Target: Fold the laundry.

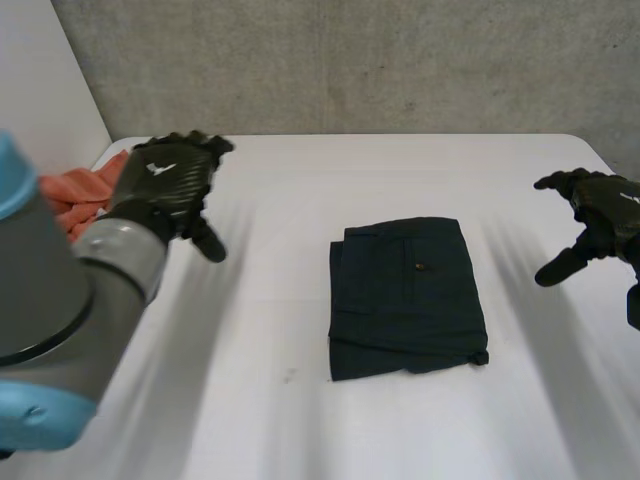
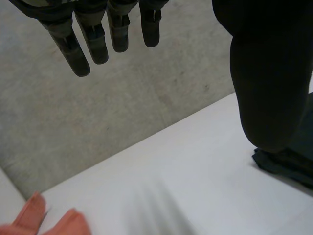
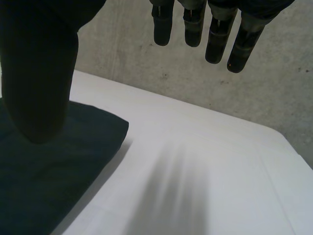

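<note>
Nearest to where I stand is the left arm (image 1: 60,300), grey with a blue cap, and at its end the left robot hand (image 1: 165,185) hangs above the left side of the white surface (image 1: 300,420), its fingers (image 2: 98,44) straight and slack with nothing in them. Just beyond it, at the far left corner, lies a crumpled orange cloth (image 1: 85,195), partly hidden by that hand. Out in the middle, a little toward the right, the dark garment (image 1: 405,295) lies flat as a tidy rectangle with squared edges; it may be shorts or trousers, I can't say which from here. The right robot hand (image 1: 595,225) hovers off to the right, well apart from the dark garment, likewise released, its fingers spread and empty. To my eye the dark piece looks finished, so the step in hand is probably to fetch the orange one, and the left robot hand is the better placed for it. To do that well, I'd have it come down over the near edge of the cloth, pinch a single layer rather than a bunch, and draw it onto the bare stretch of surface between the corner and the dark garment, stopping short of the folded piece so nothing gets nudged. It should be spread flat and its corners found before any fold is tried, with the right robot hand coming across to hold the opposite edge.
</note>
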